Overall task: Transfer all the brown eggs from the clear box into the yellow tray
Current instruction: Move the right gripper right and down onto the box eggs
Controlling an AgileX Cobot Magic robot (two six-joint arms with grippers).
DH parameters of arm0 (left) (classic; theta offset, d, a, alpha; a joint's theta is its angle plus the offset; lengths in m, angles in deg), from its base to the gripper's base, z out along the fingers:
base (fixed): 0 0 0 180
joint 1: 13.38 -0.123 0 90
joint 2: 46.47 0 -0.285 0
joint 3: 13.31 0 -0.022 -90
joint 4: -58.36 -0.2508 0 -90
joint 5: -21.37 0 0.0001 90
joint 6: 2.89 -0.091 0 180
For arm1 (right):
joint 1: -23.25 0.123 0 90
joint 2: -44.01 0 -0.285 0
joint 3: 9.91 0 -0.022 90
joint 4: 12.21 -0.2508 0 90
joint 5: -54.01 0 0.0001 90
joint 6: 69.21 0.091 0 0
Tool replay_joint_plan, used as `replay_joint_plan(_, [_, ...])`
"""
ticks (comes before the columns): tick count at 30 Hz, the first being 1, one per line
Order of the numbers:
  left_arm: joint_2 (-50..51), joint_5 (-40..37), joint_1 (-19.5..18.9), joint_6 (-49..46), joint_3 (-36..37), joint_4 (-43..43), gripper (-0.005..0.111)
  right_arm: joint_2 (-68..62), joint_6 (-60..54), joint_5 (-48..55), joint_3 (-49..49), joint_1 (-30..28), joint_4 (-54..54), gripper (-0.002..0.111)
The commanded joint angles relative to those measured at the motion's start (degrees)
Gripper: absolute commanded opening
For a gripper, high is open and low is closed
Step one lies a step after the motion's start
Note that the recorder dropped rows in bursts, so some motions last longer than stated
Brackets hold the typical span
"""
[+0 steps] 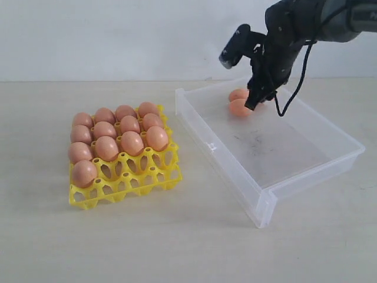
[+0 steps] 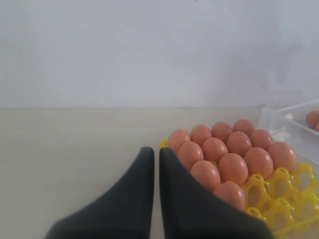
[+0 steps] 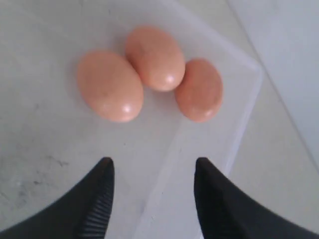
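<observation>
The three brown eggs (image 3: 154, 59) not yet transferred are grouped in the far corner of the clear box (image 1: 283, 147), touching one another. One of them is seated against the side wall. Thirteen cells of the yellow tray (image 1: 126, 187) are occupied, and the front rows are largely vacant. The tray stands on the surface (image 1: 177, 247), well apart from the eggs in the box.

The right claw (image 3: 153, 167) is held above that corner with its fingers spread and nothing between them. The cluster lies directly ahead of the fingertips, beyond them rather than between them. A forward and downward advance is therefore judged necessary before closure.

The nearest egg (image 3: 109, 85) is offset toward one finger. Its long axis is oblique to the line joining the two fingers. It is judged that the claw should be centred over this egg, and the wrist possibly rotated, so that the narrow waist is spanned.

The left claw (image 2: 152, 152) is held beside the tray with its fingers together and empty, far from the box. The coming pick is accordingly assigned to the right arm.
</observation>
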Motion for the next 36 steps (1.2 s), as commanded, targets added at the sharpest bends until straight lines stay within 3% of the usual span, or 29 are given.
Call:
replay_joint_plan(1, [0.18, 0.67, 0.38, -0.30, 0.22, 0.30, 0.004, -6.11, -11.80, 10.24, 7.26, -0.95, -1.15, 0.043])
replay_joint_plan(6, [0.18, 0.67, 0.38, -0.30, 0.22, 0.30, 0.004, -7.28, -29.72, 7.10, 9.16, -0.47, -8.08, 0.044])
replay_joint_plan(8, [0.18, 0.67, 0.38, -0.30, 0.22, 0.30, 0.004, -7.28, -33.48, 3.86, 9.23, -0.37, -10.12, 0.050])
replay_joint_plan(11, [0.18, 0.67, 0.38, -0.30, 0.22, 0.30, 0.004, -7.41, -33.73, 0.57, 9.33, -0.28, -10.34, 0.060])
replay_joint_plan(26, [0.18, 0.67, 0.38, -0.30, 0.22, 0.30, 0.004, -12.29, -32.28, -1.59, 10.24, -0.28, -11.34, 0.060])
replay_joint_plan(28, [0.18, 0.67, 0.38, -0.30, 0.22, 0.30, 0.004, -12.89, -30.21, -2.66, 10.92, -0.28, -12.08, 0.051])
replay_joint_plan(33, [0.18, 0.67, 0.38, -0.30, 0.22, 0.30, 0.004, -13.01, -24.90, -7.01, 11.51, -0.28, -13.90, 0.004])
replay_joint_plan(36, [0.18, 0.67, 0.38, -0.30, 0.22, 0.30, 0.004, -12.88, -16.85, -9.75, 11.65, -0.28, -14.92, 0.000])
